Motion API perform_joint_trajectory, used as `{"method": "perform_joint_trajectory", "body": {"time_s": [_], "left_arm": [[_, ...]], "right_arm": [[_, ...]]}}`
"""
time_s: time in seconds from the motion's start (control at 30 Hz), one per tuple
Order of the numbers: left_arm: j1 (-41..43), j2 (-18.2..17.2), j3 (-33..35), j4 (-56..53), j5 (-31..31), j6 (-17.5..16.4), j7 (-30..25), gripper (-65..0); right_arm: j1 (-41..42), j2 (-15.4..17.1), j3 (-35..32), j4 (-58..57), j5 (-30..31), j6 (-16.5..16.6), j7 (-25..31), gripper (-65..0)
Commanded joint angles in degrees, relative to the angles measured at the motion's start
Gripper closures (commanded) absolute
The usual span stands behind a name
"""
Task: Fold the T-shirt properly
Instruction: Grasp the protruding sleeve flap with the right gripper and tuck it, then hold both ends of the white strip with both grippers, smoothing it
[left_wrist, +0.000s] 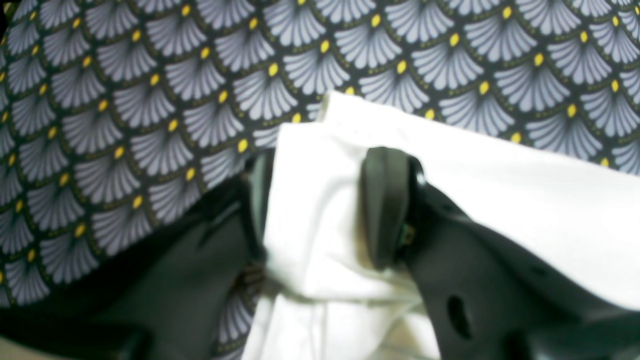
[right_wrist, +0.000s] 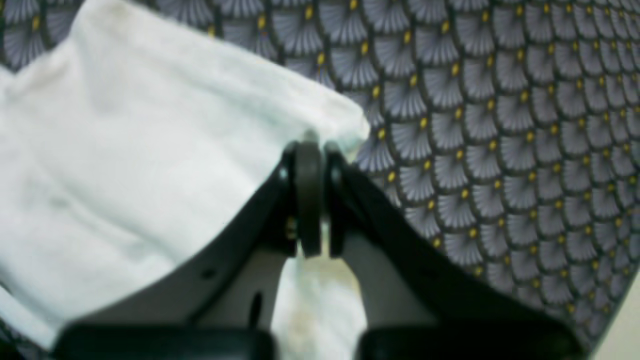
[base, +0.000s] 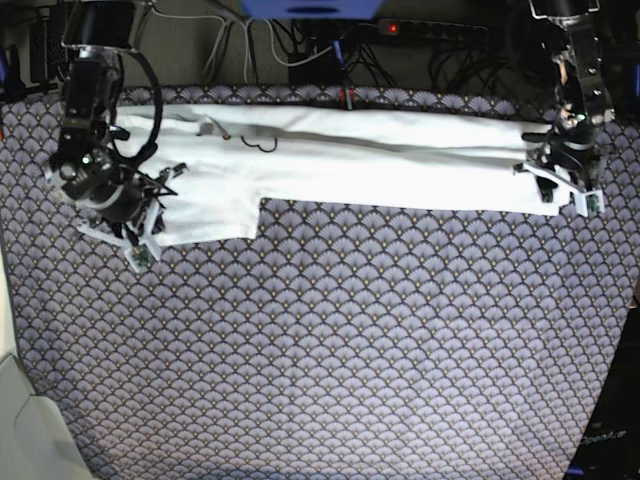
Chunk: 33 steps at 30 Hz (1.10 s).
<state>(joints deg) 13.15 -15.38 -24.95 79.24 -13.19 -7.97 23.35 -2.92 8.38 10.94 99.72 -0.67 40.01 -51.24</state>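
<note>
Left wrist: left end effector (left_wrist: 320, 210) still part open around a bunched white edge of the T-shirt (left_wrist: 500, 200); thick bunch, so I'd expect layers to slip or drag unevenly. Right wrist: right end effector (right_wrist: 312, 195) pinched shut on a corner of the T-shirt; shallow bite, could pop free. Base: shirt lies folded lengthwise along the far side of the table (base: 330, 340), one sleeve sticking out; print hidden, grip points too small to check.
</note>
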Motion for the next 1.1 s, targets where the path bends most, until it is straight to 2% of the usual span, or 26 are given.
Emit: {"method": "perform_joint_trajectory", "body": {"time_s": [0.0,0.27,0.47,1.07], "left_arm": [[-0.18,-0.84,-0.24,0.98,-0.22,0.01,-0.89,-27.7],[-0.09,-1.02,-0.24,0.71,-0.22,-0.08,-0.89,-27.7],[0.08,-1.02,-0.24,0.8,-0.22,-0.08,-0.89,-27.7],[1.14,-1.02,-0.59,1.07,-0.3,-0.08,-0.98,-27.7]], "right_arm": [[0.41,0.45,0.18,2.74,0.62,-0.01,0.21,0.0],[-6.53,0.28,4.14,13.82,0.62,-0.01,-1.64,0.0],[-11.63,0.19,7.65,14.17,0.62,-0.01,-1.28,0.0],[-19.37,0.01,7.21,13.82,0.71,-0.01,-1.11,0.0]]}}
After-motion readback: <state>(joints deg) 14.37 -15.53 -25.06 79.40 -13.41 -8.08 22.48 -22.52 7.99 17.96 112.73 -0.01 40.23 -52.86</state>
